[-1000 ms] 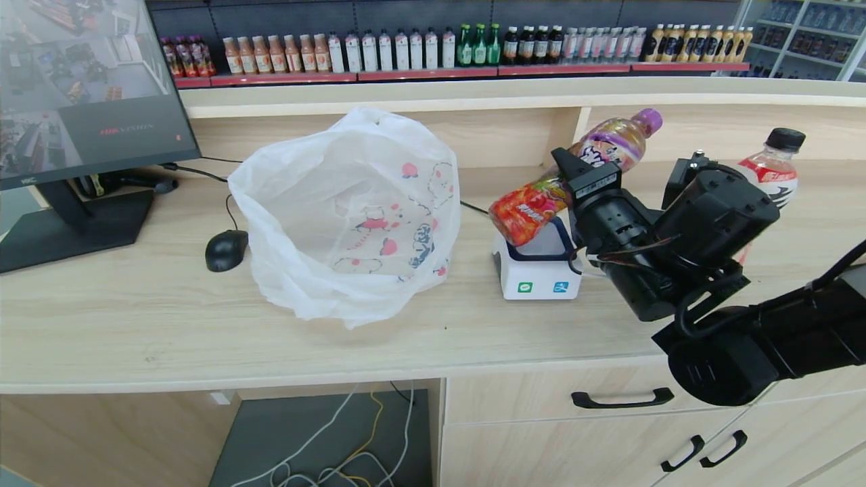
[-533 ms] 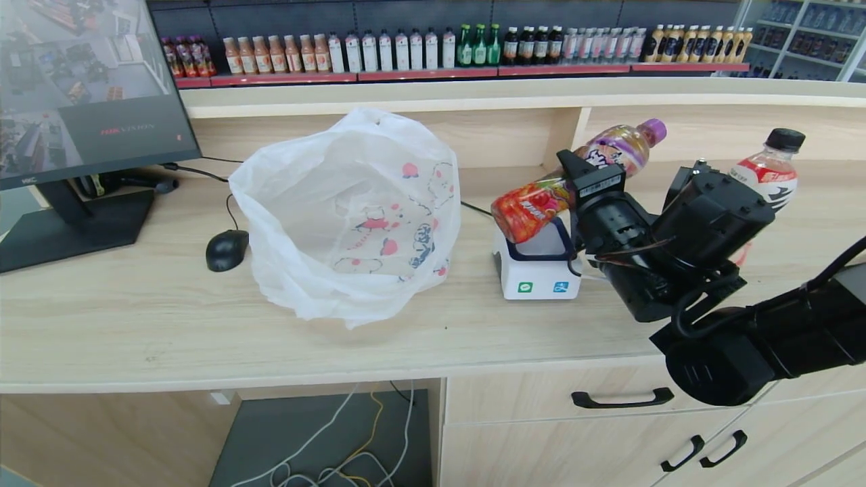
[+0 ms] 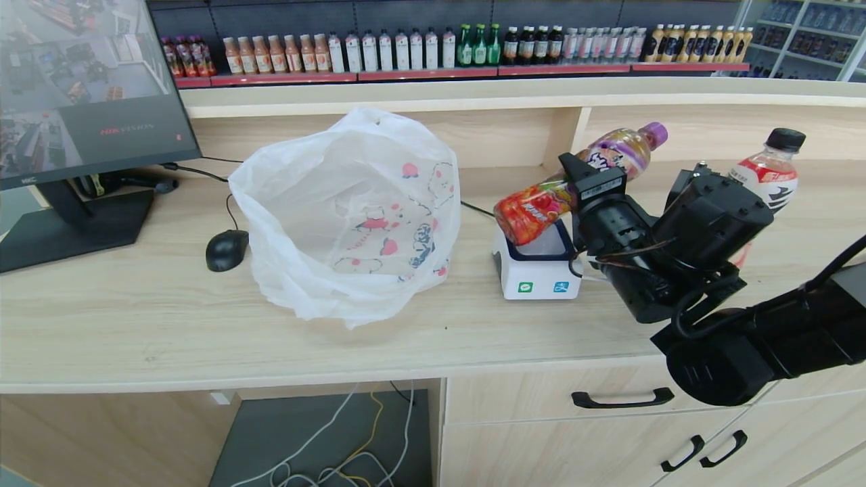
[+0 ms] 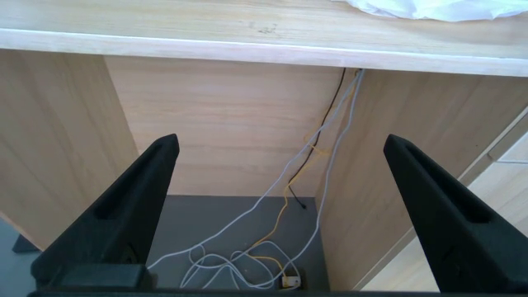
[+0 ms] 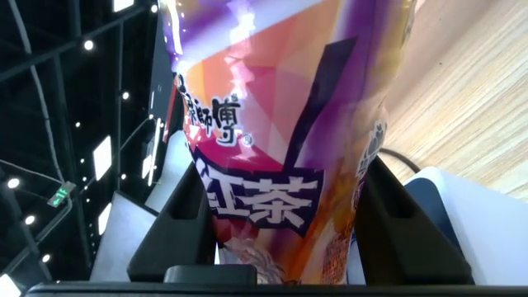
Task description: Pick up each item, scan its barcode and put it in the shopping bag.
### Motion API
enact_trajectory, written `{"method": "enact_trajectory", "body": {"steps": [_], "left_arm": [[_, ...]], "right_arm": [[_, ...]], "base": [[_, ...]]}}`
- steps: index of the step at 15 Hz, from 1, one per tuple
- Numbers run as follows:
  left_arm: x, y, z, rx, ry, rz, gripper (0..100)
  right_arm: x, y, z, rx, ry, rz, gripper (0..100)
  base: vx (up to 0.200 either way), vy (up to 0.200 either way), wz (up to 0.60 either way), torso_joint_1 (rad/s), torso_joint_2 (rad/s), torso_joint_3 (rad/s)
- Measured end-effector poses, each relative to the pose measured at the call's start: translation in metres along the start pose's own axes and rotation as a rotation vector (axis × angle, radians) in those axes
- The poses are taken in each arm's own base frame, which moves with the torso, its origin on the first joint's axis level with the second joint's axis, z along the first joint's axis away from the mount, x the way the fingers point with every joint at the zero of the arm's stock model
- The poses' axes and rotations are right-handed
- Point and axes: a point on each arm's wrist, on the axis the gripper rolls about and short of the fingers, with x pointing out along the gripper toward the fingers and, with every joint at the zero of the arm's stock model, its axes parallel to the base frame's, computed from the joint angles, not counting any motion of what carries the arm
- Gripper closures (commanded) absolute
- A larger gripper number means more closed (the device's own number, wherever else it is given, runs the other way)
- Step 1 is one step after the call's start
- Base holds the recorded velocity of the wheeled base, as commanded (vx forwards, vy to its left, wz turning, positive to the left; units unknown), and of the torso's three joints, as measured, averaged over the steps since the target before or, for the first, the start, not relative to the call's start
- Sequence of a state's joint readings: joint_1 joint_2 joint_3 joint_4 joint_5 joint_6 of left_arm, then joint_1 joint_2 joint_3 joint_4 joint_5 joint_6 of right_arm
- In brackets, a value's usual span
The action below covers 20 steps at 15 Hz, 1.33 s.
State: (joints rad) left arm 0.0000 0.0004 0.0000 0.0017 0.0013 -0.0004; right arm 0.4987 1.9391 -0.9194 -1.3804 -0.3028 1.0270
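Listing by view.

Head view: the bottle (image 3: 534, 210) is held tilted, base low and purple cap high, and is clamped about its middle by the right gripper (image 3: 580, 184). Its base end is kept just above the scanner (image 3: 538, 270), judged so that the label's barcode is turned to the scanner's window. Whether bottle and scanner touch cannot be told. The bag (image 3: 345, 216) is stood on the counter (image 3: 135, 318) just beside the scanner, on its left, with its mouth spread wide. This is judged to allow the bottle to be dropped in after a short carry. A second bottle (image 3: 770, 169), black-capped, is stood upright behind the right arm and is not yet picked. The mouse (image 3: 226, 249) and monitor (image 3: 88, 88) are set left of the bag, apart from the work.

Left wrist view: the left gripper (image 4: 280, 210) is spread wide and nothing is held. It is parked above the counter's height, judged to be kept out of the way while the scan is made.

Right wrist view: the bottle's label is pinched between both fingers (image 5: 177, 235), which are pressed against its sides. The white scanner body is seen just beyond it.
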Motion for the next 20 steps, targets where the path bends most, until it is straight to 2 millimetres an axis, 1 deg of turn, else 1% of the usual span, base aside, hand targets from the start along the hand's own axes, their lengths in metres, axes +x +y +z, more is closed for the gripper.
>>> {"method": "enact_trajectory", "body": {"steps": [6, 9, 12, 16, 18, 20], "left_arm": [[0.0, 0.0, 0.0, 0.0, 0.0, 0.0, 0], [0.0, 0.0, 0.0, 0.0, 0.0, 0.0, 0], [0.0, 0.0, 0.0, 0.0, 0.0, 0.0, 0], [0.0, 0.0, 0.0, 0.0, 0.0, 0.0, 0], [0.0, 0.0, 0.0, 0.0, 0.0, 0.0, 0], [0.0, 0.0, 0.0, 0.0, 0.0, 0.0, 0]], "right_arm": [[0.001, 0.0, 0.001, -0.005, -0.003, 0.004, 100], [0.001, 0.002, 0.003, -0.05, -0.001, 0.012, 100], [0.0, 0.009, 0.006, -0.171, 0.014, 0.04, 100], [-0.006, 0.025, 0.008, -0.369, 0.056, 0.082, 100], [-0.008, 0.032, 0.009, -0.508, 0.053, 0.097, 100], [-0.013, 0.041, 0.005, -0.673, 0.047, 0.133, 100]], "base": [[0.0, 0.0, 0.0, 0.0, 0.0, 0.0], [0.0, 0.0, 0.0, 0.0, 0.0, 0.0], [0.0, 0.0, 0.0, 0.0, 0.0, 0.0], [0.0, 0.0, 0.0, 0.0, 0.0, 0.0], [0.0, 0.0, 0.0, 0.0, 0.0, 0.0], [0.0, 0.0, 0.0, 0.0, 0.0, 0.0]]}}
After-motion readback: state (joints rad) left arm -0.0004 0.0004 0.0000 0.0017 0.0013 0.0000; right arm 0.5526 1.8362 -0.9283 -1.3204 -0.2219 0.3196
